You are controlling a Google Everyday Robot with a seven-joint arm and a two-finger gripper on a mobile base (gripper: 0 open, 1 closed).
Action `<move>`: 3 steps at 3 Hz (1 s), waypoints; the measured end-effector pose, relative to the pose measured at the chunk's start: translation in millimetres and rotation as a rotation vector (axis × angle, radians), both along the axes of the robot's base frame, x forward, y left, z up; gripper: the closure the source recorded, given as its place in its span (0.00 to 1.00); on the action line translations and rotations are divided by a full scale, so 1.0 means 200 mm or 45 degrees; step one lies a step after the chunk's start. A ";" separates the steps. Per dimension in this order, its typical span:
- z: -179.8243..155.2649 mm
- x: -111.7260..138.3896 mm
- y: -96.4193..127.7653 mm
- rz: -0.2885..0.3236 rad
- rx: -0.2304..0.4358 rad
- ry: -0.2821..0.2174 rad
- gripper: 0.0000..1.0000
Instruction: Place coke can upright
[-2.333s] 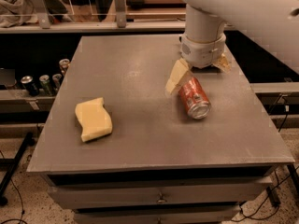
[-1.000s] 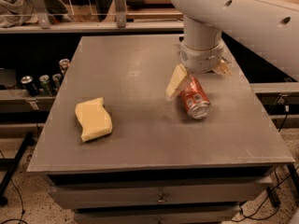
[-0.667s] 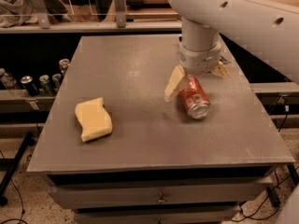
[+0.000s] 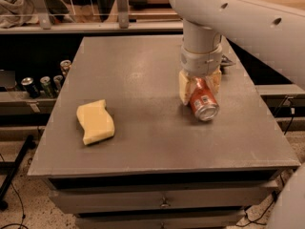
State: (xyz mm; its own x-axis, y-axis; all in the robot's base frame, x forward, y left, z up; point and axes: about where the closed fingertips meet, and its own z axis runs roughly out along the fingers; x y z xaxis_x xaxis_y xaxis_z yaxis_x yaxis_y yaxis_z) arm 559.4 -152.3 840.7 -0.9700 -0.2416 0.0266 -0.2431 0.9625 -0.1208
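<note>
The coke can [image 4: 204, 103] was found lying on its side on the table [image 4: 143, 147]. It lay in the right half, closer to the right edge than to the left and about midway between the far and near edges. Its silver end was turned toward the near right corner.

The tool [image 4: 199, 93] was lowered over the can's far end, down at the table surface. Whether the can was clenched or merely straddled could not be told.

The white arm [image 4: 248, 18] was seen reaching in from the upper right, above the far right corner. It was bent sharply downward, and its wrist section [image 4: 201, 49] was held almost vertical above the can.

A yellow sponge [image 4: 96, 122] was laid flat toward the left edge, nearer the near left corner and well apart from the can. Several small cans [image 4: 46, 85] were stood upright on a lower shelf beyond the table's left edge.
</note>
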 end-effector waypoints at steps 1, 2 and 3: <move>0.00 0.00 0.01 0.000 0.005 0.001 0.65; 0.01 0.00 0.00 0.013 0.004 -0.012 0.88; 0.05 0.01 -0.02 0.036 -0.022 -0.035 1.00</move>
State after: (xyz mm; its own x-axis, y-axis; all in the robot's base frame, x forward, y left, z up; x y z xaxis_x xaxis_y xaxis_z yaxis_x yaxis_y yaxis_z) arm 562.0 -156.2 851.3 -0.9632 -0.2688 0.0043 -0.2666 0.9529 -0.1447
